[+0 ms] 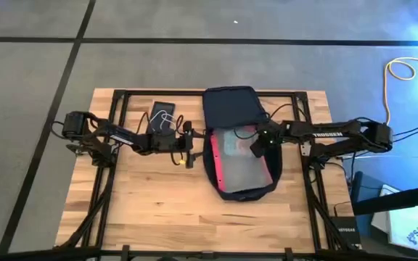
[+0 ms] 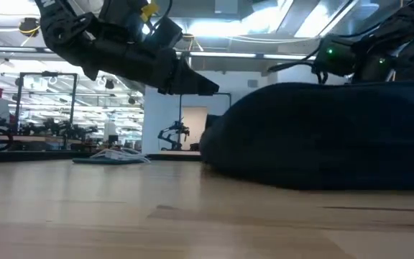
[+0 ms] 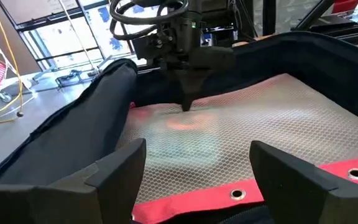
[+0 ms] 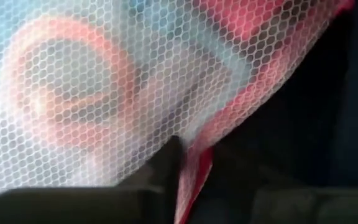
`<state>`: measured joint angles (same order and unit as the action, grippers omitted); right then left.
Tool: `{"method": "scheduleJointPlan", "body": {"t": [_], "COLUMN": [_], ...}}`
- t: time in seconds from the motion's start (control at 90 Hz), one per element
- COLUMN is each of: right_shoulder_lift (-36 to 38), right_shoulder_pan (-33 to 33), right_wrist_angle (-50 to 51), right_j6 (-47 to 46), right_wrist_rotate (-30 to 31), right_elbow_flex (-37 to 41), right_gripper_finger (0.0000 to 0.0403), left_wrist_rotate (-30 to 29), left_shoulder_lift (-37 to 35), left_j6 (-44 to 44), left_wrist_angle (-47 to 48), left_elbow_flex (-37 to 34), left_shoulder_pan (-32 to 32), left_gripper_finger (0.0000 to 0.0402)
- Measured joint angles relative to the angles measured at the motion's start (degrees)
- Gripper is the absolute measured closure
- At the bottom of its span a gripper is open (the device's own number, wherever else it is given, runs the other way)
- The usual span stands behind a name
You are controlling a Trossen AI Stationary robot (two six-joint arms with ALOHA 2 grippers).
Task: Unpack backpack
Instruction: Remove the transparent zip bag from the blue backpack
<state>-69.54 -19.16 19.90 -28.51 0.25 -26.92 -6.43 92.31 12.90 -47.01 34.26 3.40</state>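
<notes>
The dark navy backpack point(image 1: 231, 109) lies flat and open at the table's middle. Inside it lies a clear mesh pouch point(image 1: 242, 163) with red edges. My right gripper point(image 1: 256, 145) reaches down into the backpack and is shut on the pouch point(image 3: 260, 124) near its far end. My left gripper point(image 1: 189, 151) hangs open just left of the backpack. In the left wrist view its two fingers point(image 3: 117, 168) stand apart in front of the pouch's near red edge, touching nothing. My right gripper pinches the pouch at its red edge point(image 4: 199, 163) between its two fingers, coming from above and pointing down point(image 3: 187, 106). How many layers it has cannot be told. The pouch point(image 4: 104, 81) lies flat inside the backpack.
A flat dark device with a white cord point(image 1: 162, 114) lies on the table at the far left of the backpack. The wooden table point(image 1: 136, 203) shows bare boards near its front edge. Cables and a yellow cord point(image 1: 398, 72) lie on the floor at the right.
</notes>
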Motion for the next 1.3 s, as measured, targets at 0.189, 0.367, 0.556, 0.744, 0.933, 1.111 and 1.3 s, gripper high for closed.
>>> {"method": "scheduleJointPlan", "body": {"t": [0.189,0.367,0.556,0.744,0.933,1.111,1.3], "right_shoulder_lift": [0.0,2.3,8.4,15.5,21.2,24.1,24.4], "right_shoulder_pan": [0.0,0.1,0.9,3.1,5.6,8.4,11.3], "right_wrist_angle": [-1.6,-3.5,-3.4,-3.3,-3.2,-3.1,-3.7], "right_j6": [0.3,0.5,1.8,1.9,4.1,6.1,7.9], "right_wrist_rotate": [0.1,0.0,-0.7,-1.8,0.2,0.7,2.1], "right_elbow_flex": [0.0,-0.2,-2.5,-5.3,-8.5,-13.3,-20.0], "right_gripper_finger": [0.0397,0.0402,0.0402,0.0403,0.0403,0.0403,0.0402], "left_wrist_rotate": [0.0,0.0,-0.2,-0.2,-0.2,-0.4,-0.4], "left_shoulder_lift": [0.0,0.0,0.0,0.0,0.0,0.0,0.0], "left_j6": [-0.5,-0.7,-1.1,-1.6,-1.0,-1.7,-2.6], "left_wrist_angle": [0.0,0.0,0.1,0.1,-0.5,-0.4,-0.4], "left_elbow_flex": [0.0,0.0,0.0,0.0,0.0,0.0,0.0], "left_shoulder_pan": [0.0,0.0,0.0,0.0,0.1,0.6,1.7], "left_gripper_finger": [0.0129,0.0129,0.0129,0.0129,0.0129,0.0129,0.0129]}}
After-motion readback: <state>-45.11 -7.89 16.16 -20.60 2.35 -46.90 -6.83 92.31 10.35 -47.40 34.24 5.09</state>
